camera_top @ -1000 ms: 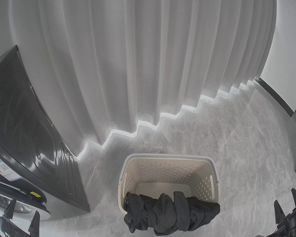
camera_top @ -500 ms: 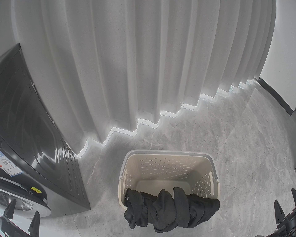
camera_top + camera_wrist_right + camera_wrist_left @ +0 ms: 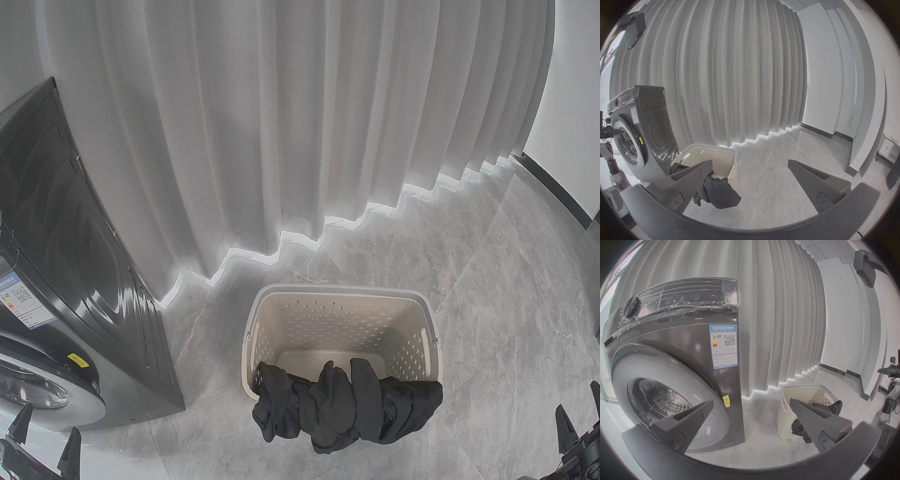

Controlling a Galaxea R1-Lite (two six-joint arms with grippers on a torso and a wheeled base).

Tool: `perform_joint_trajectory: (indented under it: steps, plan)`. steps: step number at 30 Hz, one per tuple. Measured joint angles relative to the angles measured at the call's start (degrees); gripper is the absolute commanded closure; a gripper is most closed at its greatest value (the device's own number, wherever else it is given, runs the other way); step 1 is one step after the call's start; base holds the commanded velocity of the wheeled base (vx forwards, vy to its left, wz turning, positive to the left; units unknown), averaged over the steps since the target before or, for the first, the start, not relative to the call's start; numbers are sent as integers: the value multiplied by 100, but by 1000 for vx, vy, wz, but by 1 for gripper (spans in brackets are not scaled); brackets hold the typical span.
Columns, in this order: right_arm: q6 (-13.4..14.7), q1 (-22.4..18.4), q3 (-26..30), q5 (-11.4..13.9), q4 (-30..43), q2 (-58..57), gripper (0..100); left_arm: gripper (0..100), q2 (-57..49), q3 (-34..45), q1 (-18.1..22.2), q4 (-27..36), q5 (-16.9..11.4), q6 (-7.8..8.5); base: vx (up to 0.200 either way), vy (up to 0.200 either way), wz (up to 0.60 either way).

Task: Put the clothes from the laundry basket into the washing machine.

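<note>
On the washing machine [image 3: 678,333], a label [image 3: 723,346]; left pincer [image 3: 751,402] and right pincer [image 3: 749,162] spread empty.

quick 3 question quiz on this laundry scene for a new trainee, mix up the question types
1. True or false: the dark clothes hang over the rim of the laundry basket on the side nearest the robot.
2. The washing machine stands on which side of the basket, as the robot sees it? A) left B) right C) behind it, against the curtain
3. Fill in: the left gripper and the right gripper are both ____, holding nothing.

Key: 1 true; 2 A; 3 open
</note>
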Motion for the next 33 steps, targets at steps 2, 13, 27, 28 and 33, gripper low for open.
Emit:
perform_joint_trajectory:
  steps: [2, 13, 27, 28, 33]
  plan:
    - [0, 0, 0, 0, 0, 0, 0, 0, 0, 0, 0, 0, 0, -2, -100, 0, 0]
    - [0, 5, 0, -2, 0, 0, 0, 0, 0, 0, 0, 0, 0, 2, -91, 0, 0]
    - [0, 0, 0, 0, -1, 0, 0, 0, 0, 0, 0, -2, -2, -9, -114, 0, 0]
    - [0, 0, 0, 0, 0, 0, 0, 0, 0, 0, 0, -2, -2, -7, -200, 0, 0]
    - [4, 0, 0, -9, -1, 0, 0, 0, 0, 0, 0, -2, -2, 2, 0, 0, 0]
